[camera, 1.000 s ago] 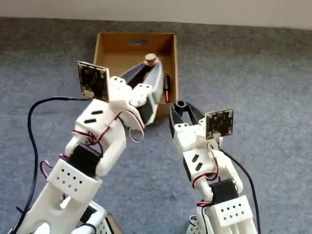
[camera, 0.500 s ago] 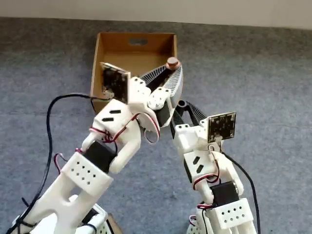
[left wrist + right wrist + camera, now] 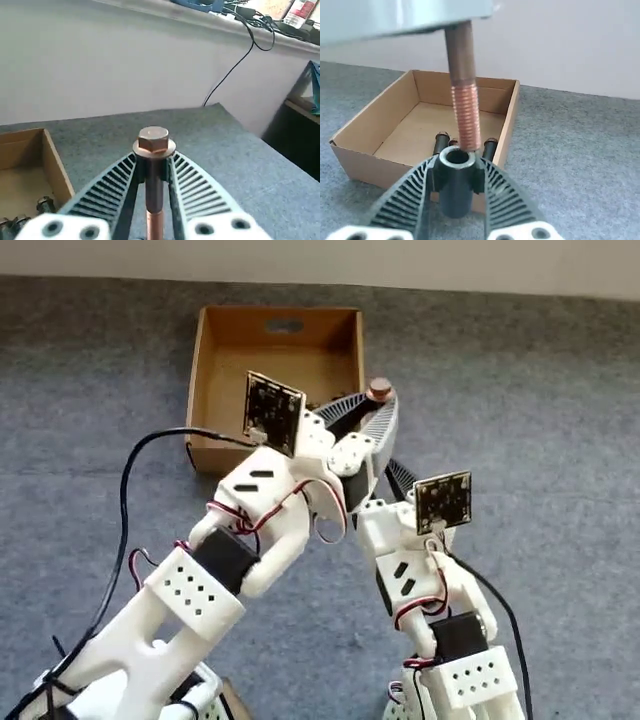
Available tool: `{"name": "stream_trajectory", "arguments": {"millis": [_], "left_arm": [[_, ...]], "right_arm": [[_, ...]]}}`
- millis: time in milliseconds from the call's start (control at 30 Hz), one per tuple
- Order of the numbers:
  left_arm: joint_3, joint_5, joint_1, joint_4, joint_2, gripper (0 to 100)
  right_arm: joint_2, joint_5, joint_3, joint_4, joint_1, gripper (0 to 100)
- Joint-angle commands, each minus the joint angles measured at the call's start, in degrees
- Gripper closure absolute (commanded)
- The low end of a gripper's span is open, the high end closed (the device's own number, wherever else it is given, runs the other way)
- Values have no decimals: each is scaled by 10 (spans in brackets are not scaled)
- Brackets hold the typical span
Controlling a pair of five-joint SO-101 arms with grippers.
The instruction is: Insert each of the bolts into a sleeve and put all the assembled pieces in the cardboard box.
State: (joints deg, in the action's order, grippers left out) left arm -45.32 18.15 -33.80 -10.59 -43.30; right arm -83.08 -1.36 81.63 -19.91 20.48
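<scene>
My left gripper (image 3: 154, 167) is shut on a copper bolt (image 3: 154, 170), held upright with its hex head (image 3: 379, 390) on top. In the right wrist view the bolt's threaded end (image 3: 465, 120) hangs just above the mouth of a black sleeve (image 3: 456, 180), at its far rim. My right gripper (image 3: 456, 182) is shut on that sleeve and holds it upright beside the cardboard box (image 3: 213, 345). Assembled bolt-and-sleeve pieces (image 3: 462, 144) lie in the box near its side wall. In the high view the left arm crosses over the right gripper (image 3: 385, 480).
The cardboard box (image 3: 380, 125) stands on grey carpet (image 3: 530, 390) with a pale wall behind. A black cable (image 3: 140, 470) loops off the left arm. Open carpet lies to the right of the box and of both arms.
The left arm swung right with the bolt, from over the box to above the sleeve in the right gripper. The right arm barely moved.
</scene>
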Motion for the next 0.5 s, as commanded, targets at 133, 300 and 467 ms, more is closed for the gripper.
{"name": "stream_trajectory", "arguments": {"millis": [133,300,467], "left_arm": [[-25,-2,11,13,-6,994],[-26,-2,29,13,-1,994],[-43,-2,29,13,-1,994]], "right_arm": [[-6,9,-6,16,1,991],[-8,9,-7,16,1,991],[-9,9,-7,16,1,991]]}}
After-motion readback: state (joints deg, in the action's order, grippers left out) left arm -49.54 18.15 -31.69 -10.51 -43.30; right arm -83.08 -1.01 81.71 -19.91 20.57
